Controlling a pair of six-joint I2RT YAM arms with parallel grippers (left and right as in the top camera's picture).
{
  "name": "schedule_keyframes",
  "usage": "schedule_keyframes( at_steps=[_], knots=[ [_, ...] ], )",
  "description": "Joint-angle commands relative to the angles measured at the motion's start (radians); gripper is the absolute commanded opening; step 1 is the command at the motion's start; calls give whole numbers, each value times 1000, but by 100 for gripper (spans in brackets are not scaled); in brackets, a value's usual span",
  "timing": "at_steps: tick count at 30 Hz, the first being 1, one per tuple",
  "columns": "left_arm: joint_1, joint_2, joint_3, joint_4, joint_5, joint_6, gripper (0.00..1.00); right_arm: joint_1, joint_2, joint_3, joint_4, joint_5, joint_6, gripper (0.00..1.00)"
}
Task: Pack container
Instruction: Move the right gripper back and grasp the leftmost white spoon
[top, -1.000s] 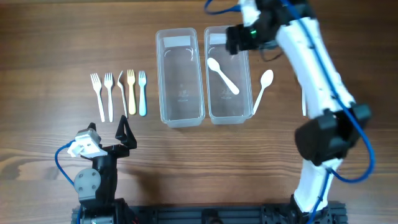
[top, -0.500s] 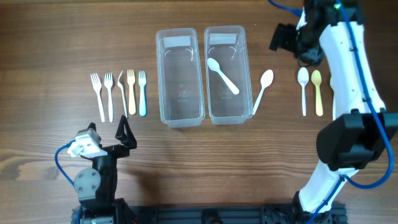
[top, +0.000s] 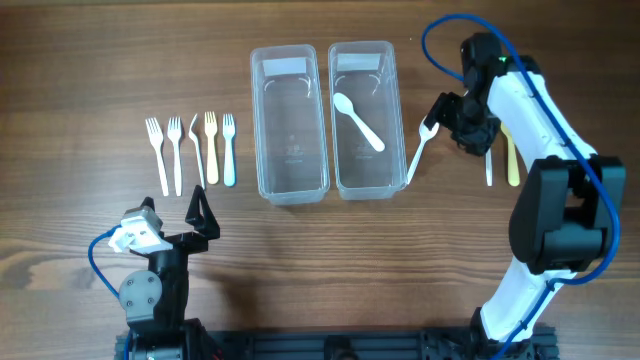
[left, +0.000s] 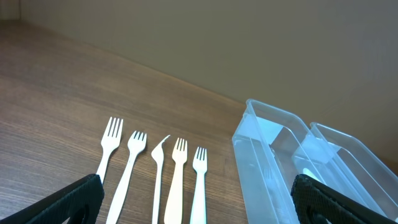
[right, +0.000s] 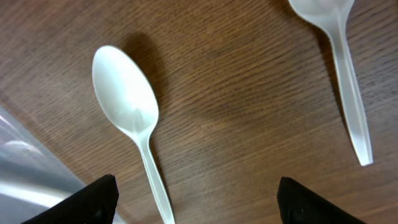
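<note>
Two clear containers stand side by side: the left one (top: 290, 125) is empty, the right one (top: 363, 120) holds a white spoon (top: 358, 122). Several forks (top: 190, 150) lie in a row to their left. A white spoon (top: 420, 148) lies just right of the right container; it also shows in the right wrist view (right: 134, 121). My right gripper (top: 462, 125) hovers open and empty over the table beside that spoon (right: 198, 199). Another white spoon (right: 339, 74) and a yellow spoon (top: 512, 160) lie further right. My left gripper (top: 200, 215) is open and empty, below the forks (left: 158, 180).
The containers' walls show in the left wrist view (left: 273, 168). The right container's edge (right: 25, 174) lies close to the left of my right gripper. The blue cable (top: 440, 30) loops over the right arm. Bare wooden table lies in front of the containers.
My right arm has swung from above the right container out to the right, then down and back left over the spoon beside the container. The left arm has not moved.
</note>
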Motion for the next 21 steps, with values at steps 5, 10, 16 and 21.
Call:
schedule_keyframes(
  at_steps=[5,10,16,21],
  knots=[
    [-4,-3,-8,1,8,13,100,11,5,-38,93,-61,-26,83],
    [-4,-3,-8,1,8,13,100,12,5,-38,139,-61,-38,83],
    [-4,-3,-8,1,8,13,100,13,6,-39,143,-61,-38,82],
    [-4,-3,-8,1,8,13,100,26,6,-64,160,-81,-67,79]
  ],
)
